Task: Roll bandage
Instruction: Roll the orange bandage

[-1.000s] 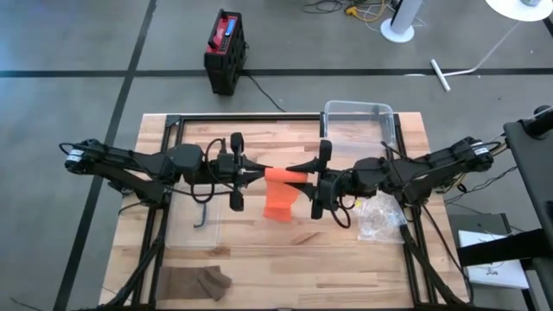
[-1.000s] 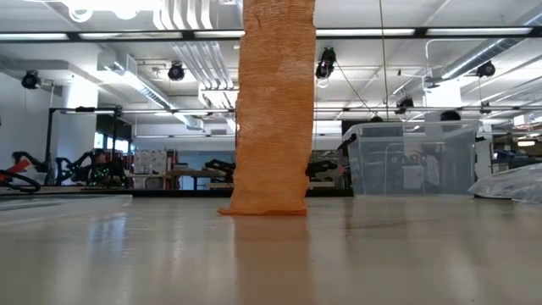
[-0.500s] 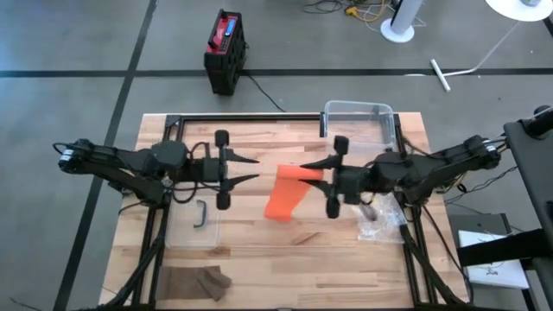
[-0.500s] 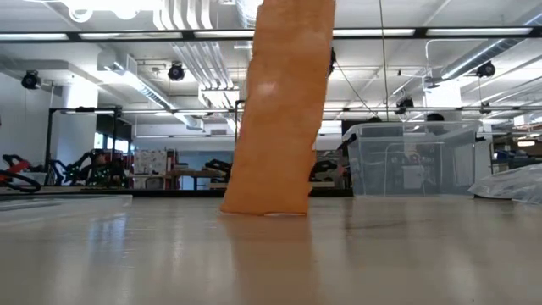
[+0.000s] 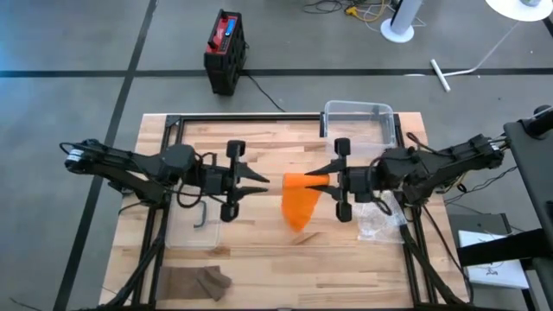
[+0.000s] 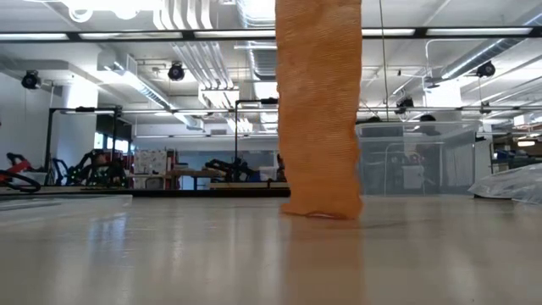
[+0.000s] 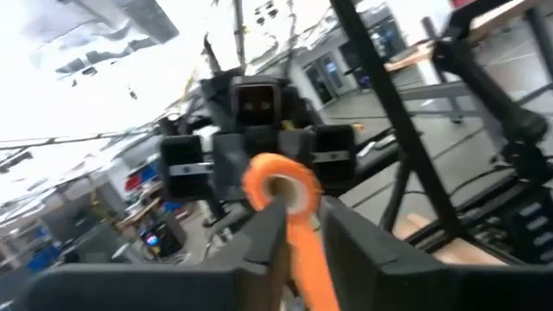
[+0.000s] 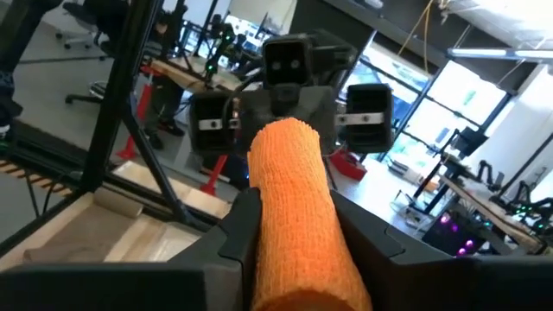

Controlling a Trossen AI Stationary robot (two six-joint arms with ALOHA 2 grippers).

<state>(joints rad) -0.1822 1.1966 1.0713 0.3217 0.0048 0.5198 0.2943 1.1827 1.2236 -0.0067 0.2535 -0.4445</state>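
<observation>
Bandage [image 5: 300,200], orange, hangs above the middle of the wooden table [image 5: 285,268], its rolled end clamped between the fingers of the right gripper [image 5: 324,180] and its loose tail drooping until it touches the tabletop. Facing it from the other side, the left gripper [image 5: 262,180] sits apart from the roll with its fingers narrowly parted and nothing between them. Behind the right arm stands a clear plastic bin [image 5: 359,119].

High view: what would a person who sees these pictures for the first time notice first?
The bright orange bandage stands out at the table's middle: its rolled end sits in the right tool and a loose tail hangs down to the wooden table. The left tool faces it, apart from it.
</observation>
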